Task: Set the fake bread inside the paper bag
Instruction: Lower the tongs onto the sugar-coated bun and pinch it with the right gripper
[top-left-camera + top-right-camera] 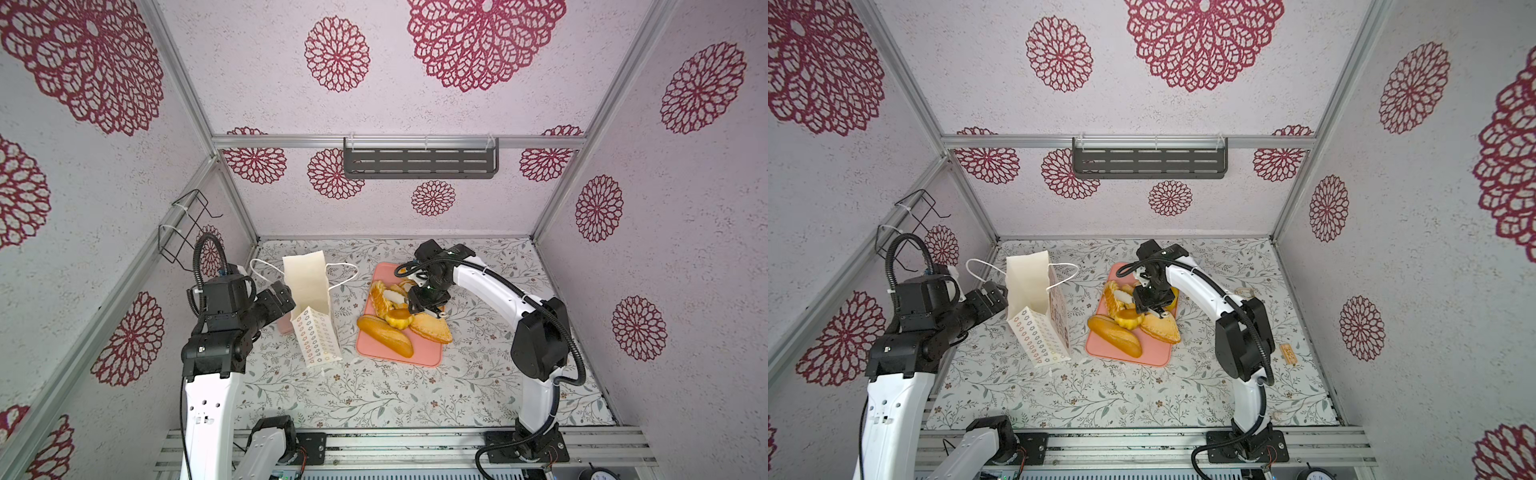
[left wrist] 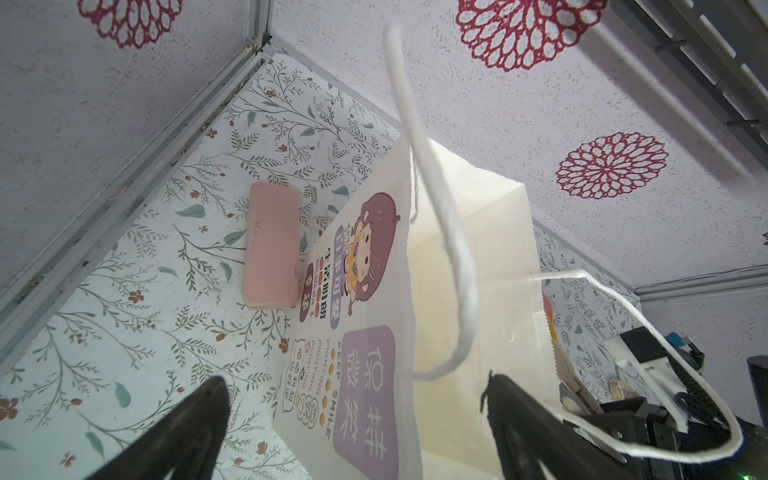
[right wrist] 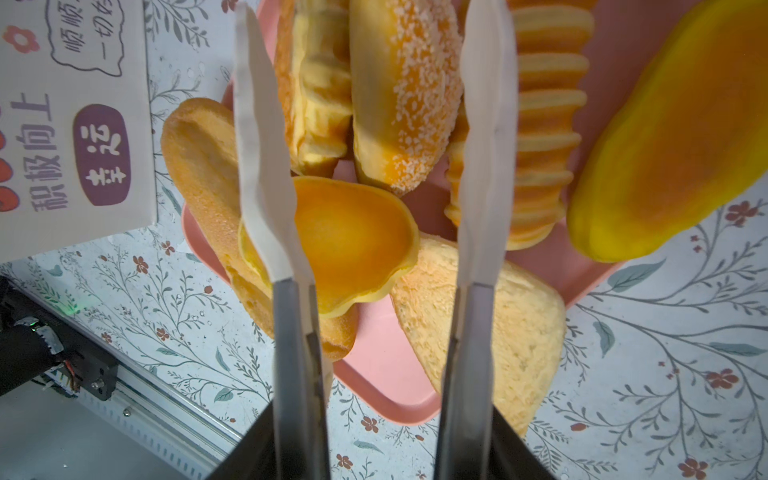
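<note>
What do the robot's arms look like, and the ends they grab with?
The left arm and right arm are smooth white tubes with chunky black joints. A black ribbed cable loops along each. The left end effector has two black pointed fingers. The right end effector has grey metal fingers wrapped in white towards the tips.

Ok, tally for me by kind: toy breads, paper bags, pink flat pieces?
Toy breads: 7 visible, on the big pink tray
Paper bag: 1
Pink flat pieces: 2, that tray and a small slab beside the bag
Total: 10
</note>
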Controlling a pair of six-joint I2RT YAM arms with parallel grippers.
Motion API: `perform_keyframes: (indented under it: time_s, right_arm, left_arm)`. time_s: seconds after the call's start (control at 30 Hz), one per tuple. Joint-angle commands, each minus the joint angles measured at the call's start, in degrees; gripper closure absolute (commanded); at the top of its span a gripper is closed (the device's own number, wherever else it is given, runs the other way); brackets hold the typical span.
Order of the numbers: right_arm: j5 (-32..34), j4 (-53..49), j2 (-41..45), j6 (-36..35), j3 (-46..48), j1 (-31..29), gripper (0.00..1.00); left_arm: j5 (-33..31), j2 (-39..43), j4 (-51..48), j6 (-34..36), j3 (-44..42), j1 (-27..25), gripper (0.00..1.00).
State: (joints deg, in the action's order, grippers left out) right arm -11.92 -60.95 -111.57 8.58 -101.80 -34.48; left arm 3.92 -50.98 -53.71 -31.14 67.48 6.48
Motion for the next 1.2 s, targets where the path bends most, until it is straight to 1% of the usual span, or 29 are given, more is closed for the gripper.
perform_keyframes:
  time_s: [0.0,0.33,0.53,0.73,0.83,1.07,1.17]
  right_arm:
    - [1.4,-1.6,0.5,-0.8,-2.6,-0.1,0.43]
    - [3.2,-2.0,-1.2,-0.8,-3.6,0.2,0.47]
    - [2.8,-1.8,-2.4,-0.8,-4.2,0.5,0.51]
    - [2.5,-1.6,-3.4,-0.9,-4.2,0.5,0.51]
    - [2.9,-1.3,-3.1,-0.6,-4.0,0.6,0.58]
    - [4.2,-0.5,-0.1,0.8,-4.0,0.7,0.66]
    - [4.8,-0.3,1.5,1.4,-4.0,0.9,0.70]
  left_arm:
    - [0.3,0.8,1.3,-0.2,-0.6,0.5,0.00]
    - [0.3,1.2,1.2,-0.2,-0.9,0.5,0.00]
    - [0.1,1.5,1.0,-0.1,-0.9,0.5,0.00]
    - [0.6,1.3,1.2,-0.2,-0.8,0.5,0.01]
    - [1.2,0.8,1.1,-0.1,-0.5,0.5,0.01]
    - [4.1,-1.1,1.0,-0.1,0.8,0.5,0.00]
    - [4.9,-1.9,1.0,0.0,1.1,0.5,0.02]
